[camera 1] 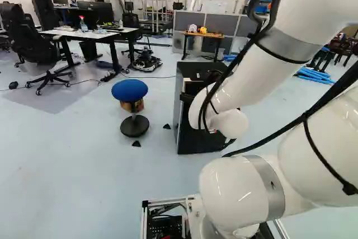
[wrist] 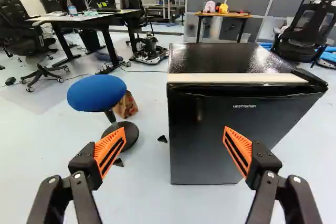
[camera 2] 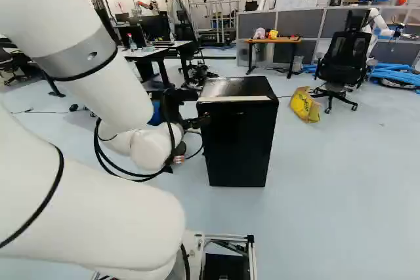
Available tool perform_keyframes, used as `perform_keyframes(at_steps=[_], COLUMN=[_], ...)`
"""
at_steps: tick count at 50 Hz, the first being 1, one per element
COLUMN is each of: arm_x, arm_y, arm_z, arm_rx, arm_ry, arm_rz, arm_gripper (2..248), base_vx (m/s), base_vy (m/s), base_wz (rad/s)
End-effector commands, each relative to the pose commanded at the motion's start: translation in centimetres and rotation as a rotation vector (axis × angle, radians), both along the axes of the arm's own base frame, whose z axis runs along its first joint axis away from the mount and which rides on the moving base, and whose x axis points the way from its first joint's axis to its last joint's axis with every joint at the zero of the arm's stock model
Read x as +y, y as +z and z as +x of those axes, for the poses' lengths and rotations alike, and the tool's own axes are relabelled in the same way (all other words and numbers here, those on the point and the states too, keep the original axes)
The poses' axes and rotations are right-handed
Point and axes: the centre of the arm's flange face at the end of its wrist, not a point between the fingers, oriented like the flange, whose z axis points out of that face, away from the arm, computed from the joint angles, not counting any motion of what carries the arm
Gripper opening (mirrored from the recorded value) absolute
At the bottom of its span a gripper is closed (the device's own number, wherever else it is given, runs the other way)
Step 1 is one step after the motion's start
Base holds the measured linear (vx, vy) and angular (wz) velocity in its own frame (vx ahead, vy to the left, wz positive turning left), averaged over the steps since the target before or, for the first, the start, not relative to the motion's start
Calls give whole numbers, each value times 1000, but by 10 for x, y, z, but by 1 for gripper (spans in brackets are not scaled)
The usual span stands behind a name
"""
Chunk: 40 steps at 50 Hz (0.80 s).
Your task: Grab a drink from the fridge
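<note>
In the right base view my gripper (camera 2: pixel 202 121) is beside the upper left part of the small black fridge (camera 2: pixel 239 139), partly hidden by dark wrist parts. The wrist view has the gripper (wrist: pixel 174 148) open, its orange pads wide apart with nothing between them. Ahead of it stands the fridge (wrist: pixel 210 145), upright, its front door closed and a pale strip along the top front edge. One finger overlaps the door in that view; the other is over floor beside the fridge. No drink can be seen, and the fridge's inside is hidden.
A blue-topped stool (camera 1: pixel 130 90) stands left of the fridge, with a small brown bag (wrist: pixel 126 105) behind it and small black pieces on the floor. Desks (camera 1: pixel 95 34) are farther back. A yellow bag (camera 2: pixel 305 105) and an office chair (camera 2: pixel 342 60) are beyond the fridge's right side.
</note>
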Motion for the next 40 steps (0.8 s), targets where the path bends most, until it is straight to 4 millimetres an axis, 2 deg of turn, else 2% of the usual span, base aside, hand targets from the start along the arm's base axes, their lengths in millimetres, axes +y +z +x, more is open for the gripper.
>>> perform_keyframes(at_steps=[21, 40], arm_x=[1, 9], arm_y=[0, 3], arm_z=[3, 20], arm_rx=[2, 9], arm_ry=[2, -6], arm_rz=[1, 19], arm_gripper=[247, 247], base_vx=[0, 0], base_vy=[0, 0], base_wz=[0, 0])
